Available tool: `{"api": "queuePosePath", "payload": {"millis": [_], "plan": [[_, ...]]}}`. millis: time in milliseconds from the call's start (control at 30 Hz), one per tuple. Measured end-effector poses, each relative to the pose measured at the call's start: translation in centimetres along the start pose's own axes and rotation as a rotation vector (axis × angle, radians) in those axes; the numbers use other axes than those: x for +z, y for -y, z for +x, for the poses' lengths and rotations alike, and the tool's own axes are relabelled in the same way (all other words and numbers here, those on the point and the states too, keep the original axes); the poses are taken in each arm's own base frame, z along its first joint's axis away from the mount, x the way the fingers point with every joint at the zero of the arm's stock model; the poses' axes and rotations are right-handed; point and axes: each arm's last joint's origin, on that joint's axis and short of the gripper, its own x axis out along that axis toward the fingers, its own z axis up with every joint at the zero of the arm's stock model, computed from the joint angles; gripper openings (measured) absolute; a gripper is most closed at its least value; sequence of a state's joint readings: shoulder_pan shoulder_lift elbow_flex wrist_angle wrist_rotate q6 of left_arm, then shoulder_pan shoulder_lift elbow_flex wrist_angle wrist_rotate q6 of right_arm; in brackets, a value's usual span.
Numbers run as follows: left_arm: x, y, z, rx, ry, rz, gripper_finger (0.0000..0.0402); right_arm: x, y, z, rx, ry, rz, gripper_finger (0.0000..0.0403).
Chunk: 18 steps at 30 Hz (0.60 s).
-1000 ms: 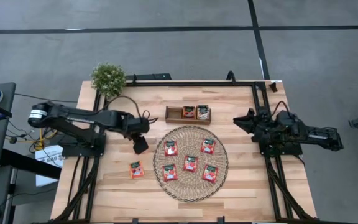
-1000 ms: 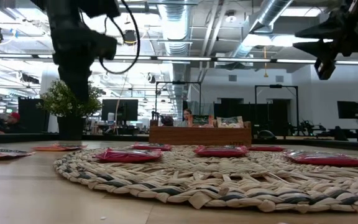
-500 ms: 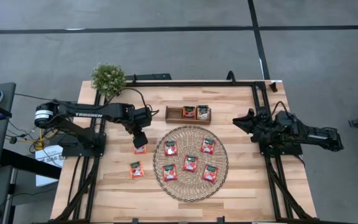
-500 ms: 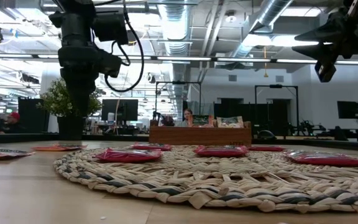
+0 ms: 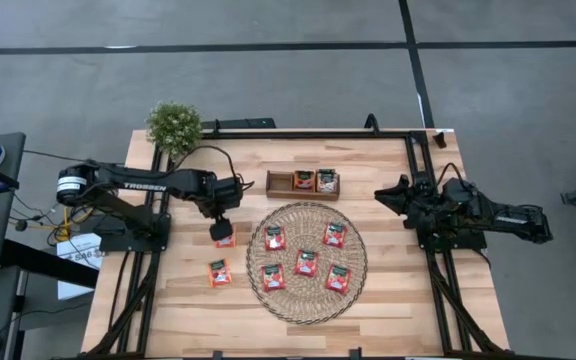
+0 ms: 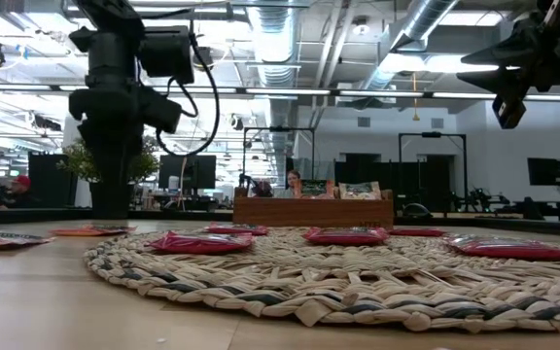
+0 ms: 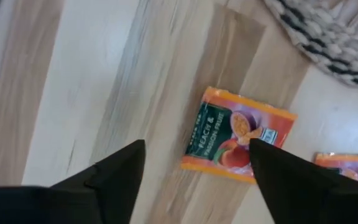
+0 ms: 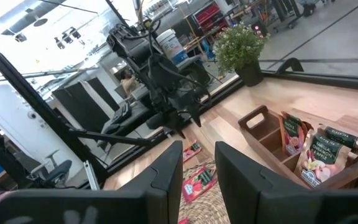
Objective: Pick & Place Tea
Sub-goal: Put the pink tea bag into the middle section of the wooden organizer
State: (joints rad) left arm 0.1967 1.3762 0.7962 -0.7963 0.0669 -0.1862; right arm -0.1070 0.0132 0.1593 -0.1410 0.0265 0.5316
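Red-orange tea sachets lie flat: two on the bare table, sachet [image 5: 225, 240] and sachet [image 5: 219, 272], and several on the round woven mat [image 5: 306, 300]. Two more stand in the wooden tray [image 5: 280, 184]. My left gripper [image 7: 194, 168] hangs open, pointing down over the first table sachet [image 7: 238, 134], one finger on each side and clear of it. In the high view my left gripper [image 5: 221, 226] covers that sachet's far part. My right gripper [image 8: 197, 155] waits level above the table's right side, fingers a little apart and holding nothing.
A potted plant [image 5: 174, 125] stands at the far left corner. The mat's edge [image 7: 328, 31] lies close to the right of my left gripper. The second table sachet [image 7: 353, 168] lies just nearer. Bare wood stretches to the left and near side.
My left gripper has sunk toward the table, shifted a little toward the far edge and rolled about its own line. The sachet beneath it, hidden by the gripper a second ago, now shows at its near side. The right arm has kept still.
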Motion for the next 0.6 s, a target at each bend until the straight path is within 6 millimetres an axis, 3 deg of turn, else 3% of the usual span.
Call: {"api": "queuePosePath", "payload": {"millis": [133, 367, 600], "plan": [[0.0, 0.0, 0.1, -0.013, 0.014, 0.063, 0.0305, 0.0, 0.0, 0.0, -0.001, -0.001, 0.000, 0.0087], [0.5, 0.1, 0.6, -0.018, 0.032, 0.169, 0.0310, 0.0, 0.0, 0.0, -0.001, -0.002, 0.002, 0.0087], [0.9, -0.6, 3.1, -0.004, -0.077, 0.143, 0.0309, -0.1, 0.0, 0.0, -0.002, -0.007, 0.004, 0.0087]]}}
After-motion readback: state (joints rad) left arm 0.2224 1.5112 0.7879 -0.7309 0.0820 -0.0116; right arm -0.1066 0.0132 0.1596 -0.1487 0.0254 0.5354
